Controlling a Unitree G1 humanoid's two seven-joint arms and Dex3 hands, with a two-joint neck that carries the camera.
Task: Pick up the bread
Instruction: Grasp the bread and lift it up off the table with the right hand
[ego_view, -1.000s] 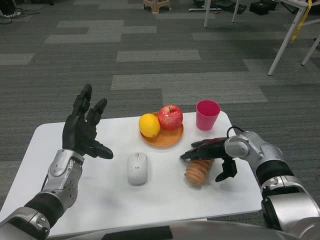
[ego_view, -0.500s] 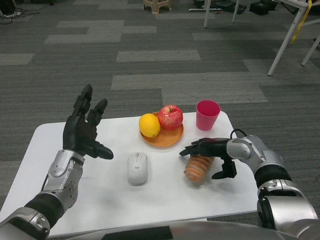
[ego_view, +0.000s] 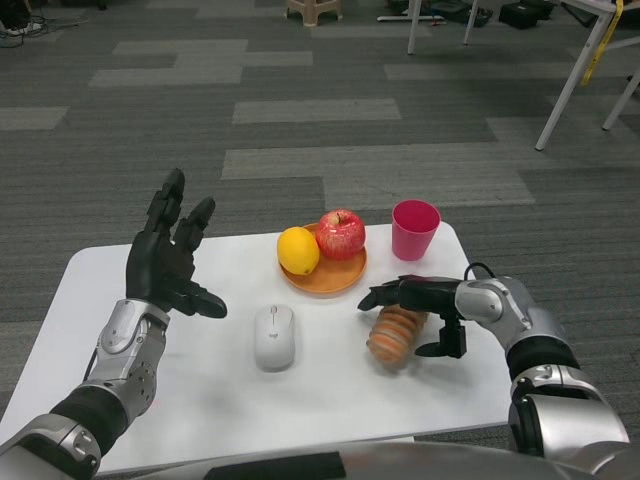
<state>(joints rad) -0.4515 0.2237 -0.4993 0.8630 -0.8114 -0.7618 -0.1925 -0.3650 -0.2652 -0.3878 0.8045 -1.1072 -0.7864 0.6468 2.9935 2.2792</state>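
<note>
The bread (ego_view: 394, 336), a striped orange-brown loaf, lies on the white table (ego_view: 330, 390) right of centre. My right hand (ego_view: 418, 303) hovers over it with fingers stretched along its far side and the thumb (ego_view: 446, 344) hanging off its right end, apart from the crust. Nothing is gripped. My left hand (ego_view: 168, 262) is raised over the table's left part, fingers spread, holding nothing.
A white computer mouse (ego_view: 275, 337) lies left of the bread. Behind it an orange plate (ego_view: 330, 278) carries a lemon (ego_view: 298, 250) and a red apple (ego_view: 341, 234). A pink cup (ego_view: 415, 229) stands at the back right. The table's right edge is close to my right forearm.
My right hand has drawn slightly back and up along the bread's far side, its fingers reaching a little further left. The bread has barely shifted. The left hand has stayed put.
</note>
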